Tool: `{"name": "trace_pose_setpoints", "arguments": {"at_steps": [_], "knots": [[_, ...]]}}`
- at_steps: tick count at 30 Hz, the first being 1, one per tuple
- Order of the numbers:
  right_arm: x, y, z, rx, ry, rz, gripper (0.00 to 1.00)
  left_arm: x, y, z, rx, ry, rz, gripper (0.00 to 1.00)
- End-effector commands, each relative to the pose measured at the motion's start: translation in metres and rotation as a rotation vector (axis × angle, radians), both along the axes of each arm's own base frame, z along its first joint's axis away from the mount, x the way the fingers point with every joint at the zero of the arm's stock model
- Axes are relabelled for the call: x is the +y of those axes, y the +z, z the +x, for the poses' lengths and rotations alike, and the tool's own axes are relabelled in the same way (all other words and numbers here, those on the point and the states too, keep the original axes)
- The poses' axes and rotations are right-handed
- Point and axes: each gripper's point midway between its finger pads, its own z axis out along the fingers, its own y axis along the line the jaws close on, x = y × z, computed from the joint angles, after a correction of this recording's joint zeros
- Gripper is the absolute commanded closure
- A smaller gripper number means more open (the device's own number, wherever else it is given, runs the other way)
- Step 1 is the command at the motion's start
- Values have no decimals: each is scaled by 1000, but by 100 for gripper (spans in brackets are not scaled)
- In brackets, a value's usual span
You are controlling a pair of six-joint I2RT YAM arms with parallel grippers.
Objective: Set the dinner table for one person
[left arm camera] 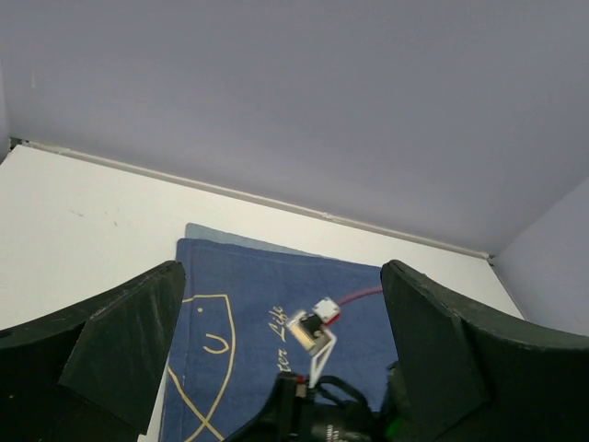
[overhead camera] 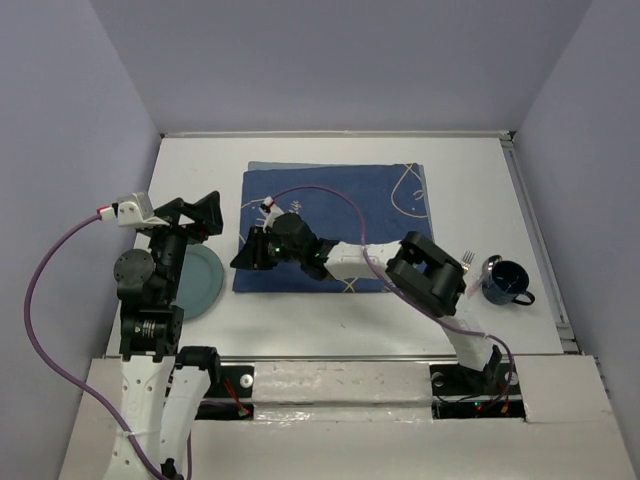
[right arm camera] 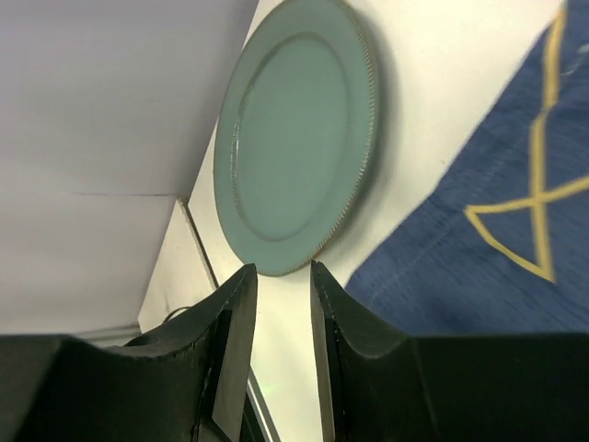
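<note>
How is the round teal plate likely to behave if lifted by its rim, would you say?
The round teal plate looks like stiff, smooth glazed ceramic, so probably slippery at the rim and breakable. Lying flat on the white tabletop, it should slide rather than tip.

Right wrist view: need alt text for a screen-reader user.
A round teal plate lies on the white dinner table, beyond the two dark fingers of the right gripper, which stand slightly apart with nothing between them. A dark blue cloth with gold lines lies right of the plate, not touching it.
</note>
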Motion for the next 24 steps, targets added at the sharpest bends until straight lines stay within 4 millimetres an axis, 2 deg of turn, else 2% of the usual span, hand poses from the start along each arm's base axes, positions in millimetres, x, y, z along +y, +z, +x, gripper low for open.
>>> {"name": "trace_pose_setpoints", "arguments": {"at_steps": [1,2,3,4,5,9,12,20,24], "knots": [[37,13,-1,19,32,78,62,2,13,-3,-55,13,12,1],[40,7,1,30,34,65,62,1,13,-2,-54,8,15,1],[43,-14,4,48,30,25,62,1,14,-3,-59,5,14,1],[45,-23,5,60,25,-2,62,0,13,-3,-57,-1,13,1],[51,-19,10,51,24,4,62,-1,13,-3,-60,-7,14,1],[56,-54,14,78,-4,-86,62,-2,13,-4,-62,-8,11,1],[58,-63,14,92,-5,-94,62,-2,13,-3,-60,-10,10,1],[73,-87,-7,177,103,-82,62,-4,14,-4,-64,-21,9,1],[77,-87,-8,198,111,-70,62,-4,13,-4,-63,-20,8,1]]}}
